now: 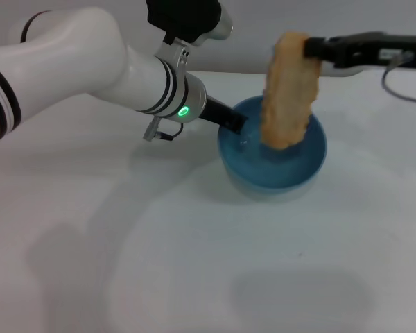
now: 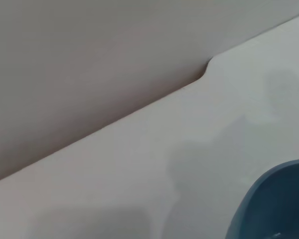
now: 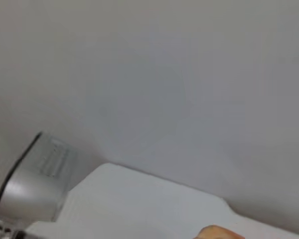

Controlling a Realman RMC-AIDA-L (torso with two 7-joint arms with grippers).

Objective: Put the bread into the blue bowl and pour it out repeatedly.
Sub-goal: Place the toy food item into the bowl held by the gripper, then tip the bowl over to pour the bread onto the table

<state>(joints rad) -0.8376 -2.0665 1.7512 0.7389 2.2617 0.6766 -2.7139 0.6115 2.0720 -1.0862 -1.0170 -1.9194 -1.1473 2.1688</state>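
The blue bowl stands on the white table at centre right of the head view. Its rim also shows in the left wrist view. My left gripper is shut on the bowl's left rim. My right gripper comes in from the right and is shut on the top end of the bread. The orange-tan loaf hangs upright, its lower end inside the bowl. A tip of the bread shows in the right wrist view.
The white table spreads around the bowl. Its far edge with a notch meets a grey wall. A black cable trails from the right arm.
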